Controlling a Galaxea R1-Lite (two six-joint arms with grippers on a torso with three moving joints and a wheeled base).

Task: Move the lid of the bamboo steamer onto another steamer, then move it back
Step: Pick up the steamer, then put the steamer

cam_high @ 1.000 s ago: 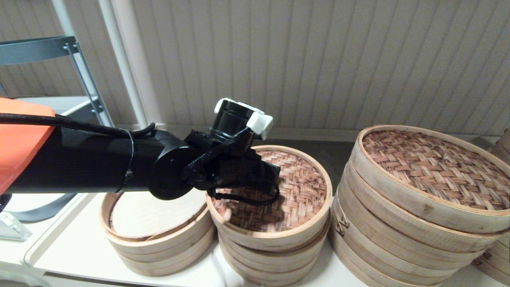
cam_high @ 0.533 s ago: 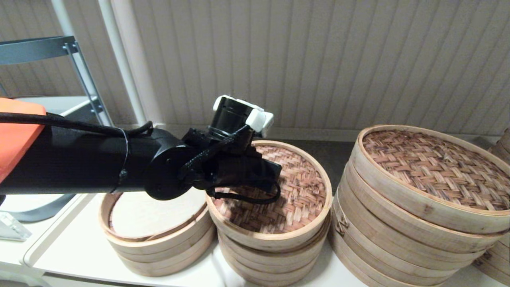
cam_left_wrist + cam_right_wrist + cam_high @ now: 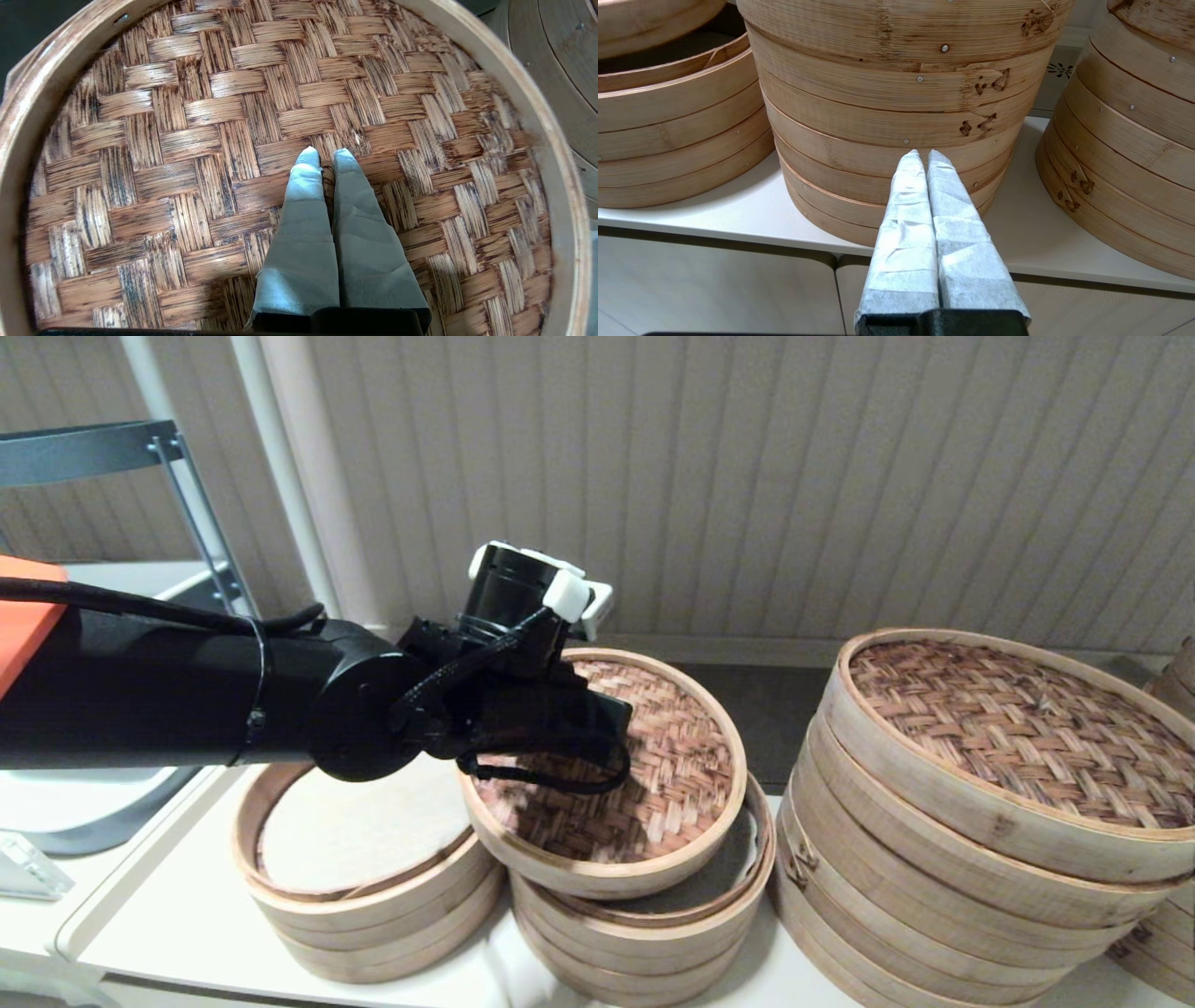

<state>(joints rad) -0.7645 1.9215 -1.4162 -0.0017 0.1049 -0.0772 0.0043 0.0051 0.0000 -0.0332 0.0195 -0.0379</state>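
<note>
The left gripper (image 3: 326, 156) pinches the tiny dark knot at the centre of the bamboo steamer lid (image 3: 644, 784), its two cloth-wrapped fingers (image 3: 303, 219) pressed close together with only the knot between their tips. In the head view the lid hangs tilted above the middle steamer (image 3: 653, 933), its near-left edge low and its far side raised, so that a crescent of that steamer's dark interior shows at the right. The lid's left rim reaches toward another steamer (image 3: 364, 877), the small open one just beside the middle steamer on the left, whose pale paper liner (image 3: 355, 831) lies flat inside it. The black left arm (image 3: 187, 700) stretches in from the left edge of the head view, crossing above that open steamer. To the right stands the large steamer stack (image 3: 980, 859) with its own darker woven lid (image 3: 1018, 737) in place, close beside the middle steamer. All of them rest on the white counter (image 3: 168, 933). The right gripper (image 3: 923, 157) sits low at the counter's front edge, facing the side wall of the large stack, its wrapped fingers (image 3: 906, 224) shut against each other and holding nothing.
</note>
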